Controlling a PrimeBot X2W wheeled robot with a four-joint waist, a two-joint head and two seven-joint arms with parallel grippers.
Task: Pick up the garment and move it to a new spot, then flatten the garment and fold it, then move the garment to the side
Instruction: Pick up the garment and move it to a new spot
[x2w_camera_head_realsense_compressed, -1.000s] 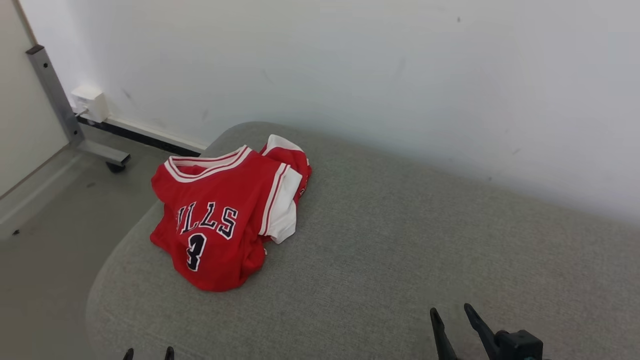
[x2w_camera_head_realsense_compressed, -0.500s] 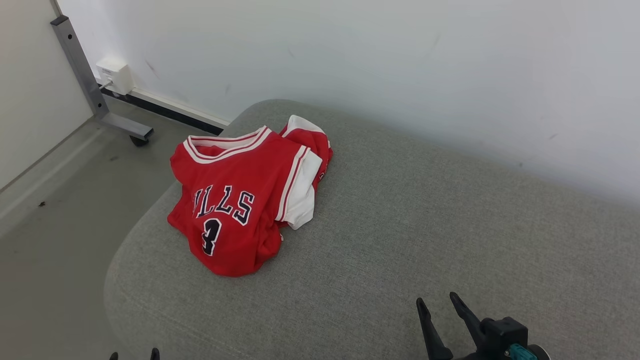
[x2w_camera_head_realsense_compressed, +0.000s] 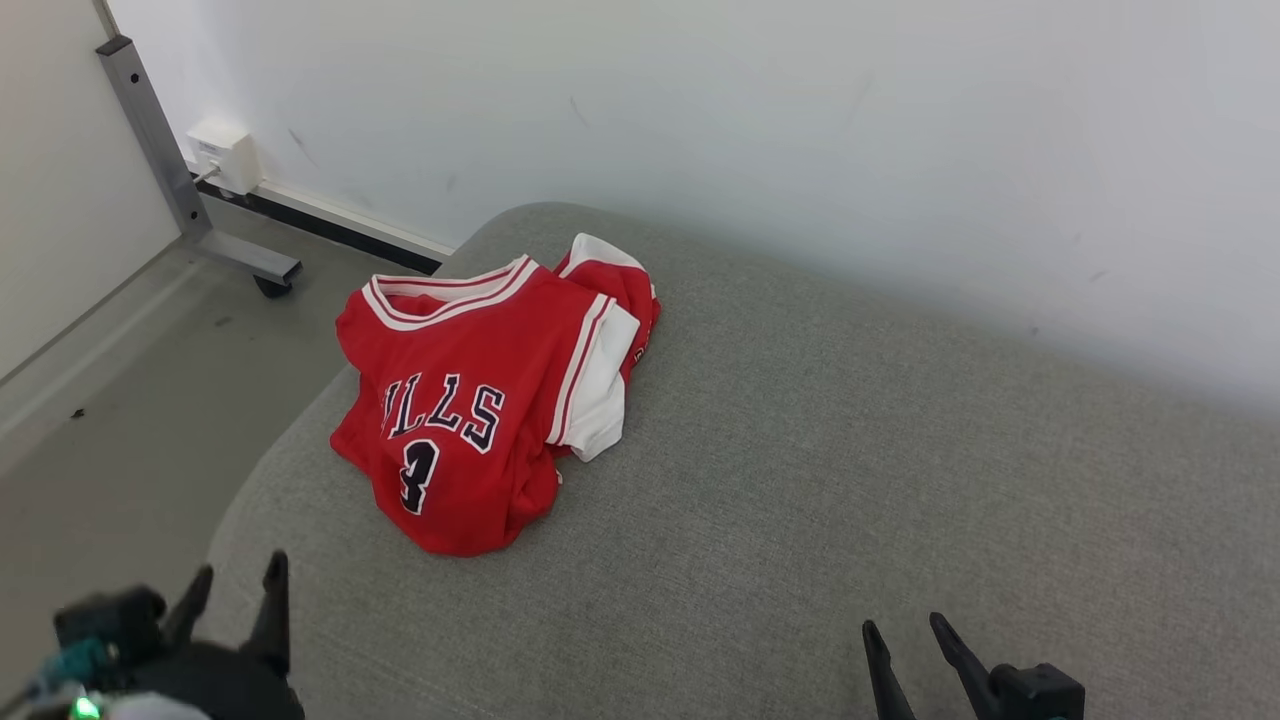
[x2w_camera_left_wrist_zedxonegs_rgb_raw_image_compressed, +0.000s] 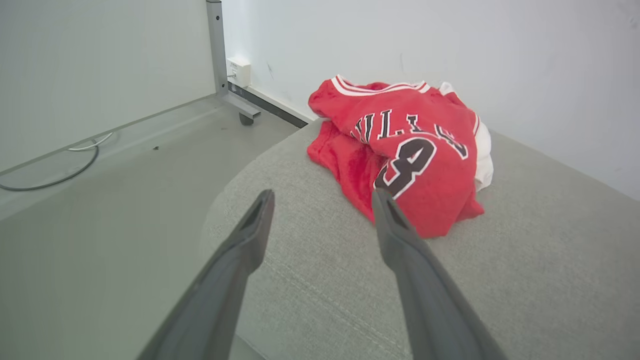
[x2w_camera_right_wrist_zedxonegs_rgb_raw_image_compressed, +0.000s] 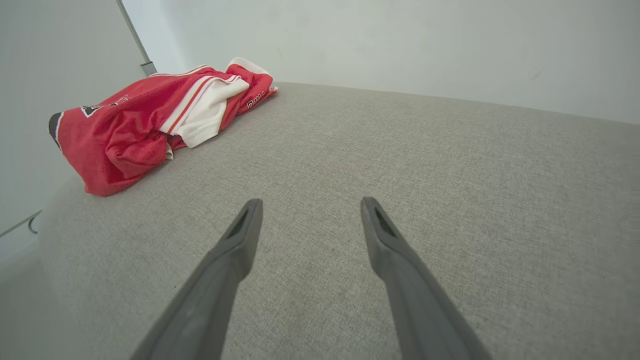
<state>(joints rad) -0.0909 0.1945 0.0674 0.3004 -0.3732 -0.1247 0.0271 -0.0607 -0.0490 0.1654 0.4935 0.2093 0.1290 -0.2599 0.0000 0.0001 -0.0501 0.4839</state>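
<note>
garment (x2w_camera_head_realsense_compressed: 470, 400): crumpled red jersey, white trim, dark lettering | left pincer (x2w_camera_head_realsense_compressed: 241, 563): apart | right pincer (x2w_camera_head_realsense_compressed: 902, 621): apart

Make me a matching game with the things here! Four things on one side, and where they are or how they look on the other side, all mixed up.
Things:
1. red jersey
2. left gripper
3. right gripper
4. white wall box

Clues:
A. fixed low on the wall
B. crumpled at the left end of the grey cushion
C. open, lower right of the head view
D. open, lower left of the head view

Pairs: 1-B, 2-D, 3-C, 4-A
</note>
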